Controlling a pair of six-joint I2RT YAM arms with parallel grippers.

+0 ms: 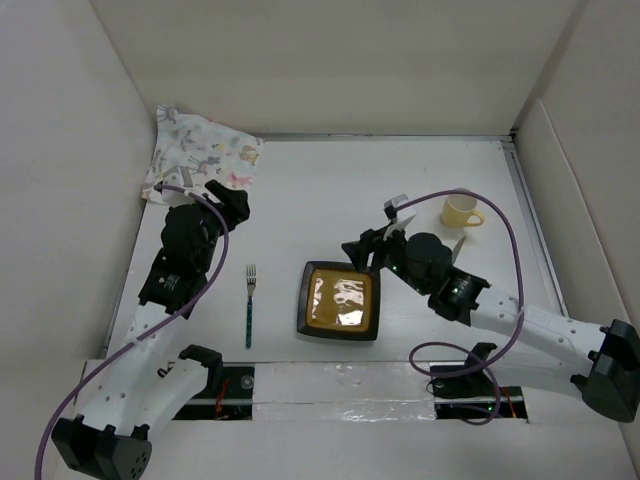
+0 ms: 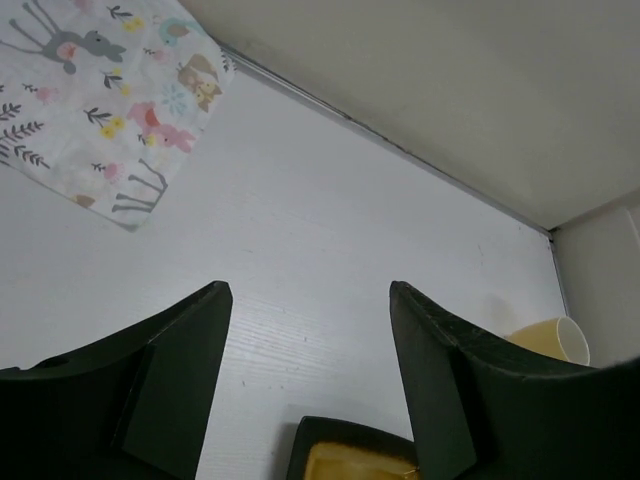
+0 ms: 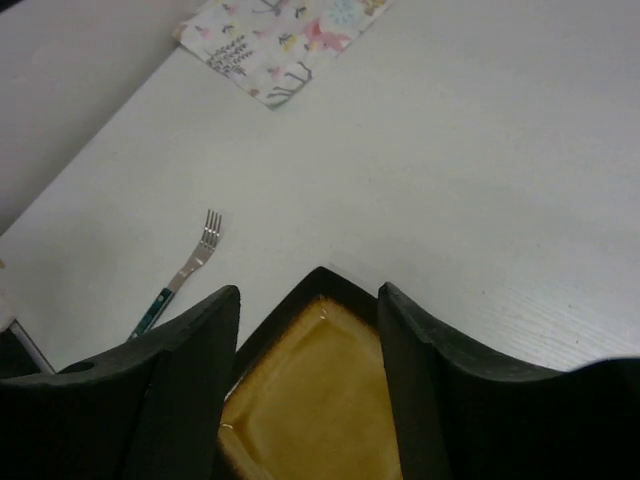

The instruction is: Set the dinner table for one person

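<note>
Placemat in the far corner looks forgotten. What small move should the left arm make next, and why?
Probably the left arm should reach a little forward and lower its jaws onto the near edge of the placemat. The jaws stand open and empty just short of the cloth, which lies skewed in the far left corner, away from the plate and fork.

— Where's the fork [image 1: 249, 305]?
— On the table [image 1: 330, 190], just left of the plate [image 1: 340, 300], toward the near edge.
— And the cup [image 1: 460, 211]?
— Behind the plate, to its right. The placemat [image 1: 205, 150] lies in the far left corner.
</note>
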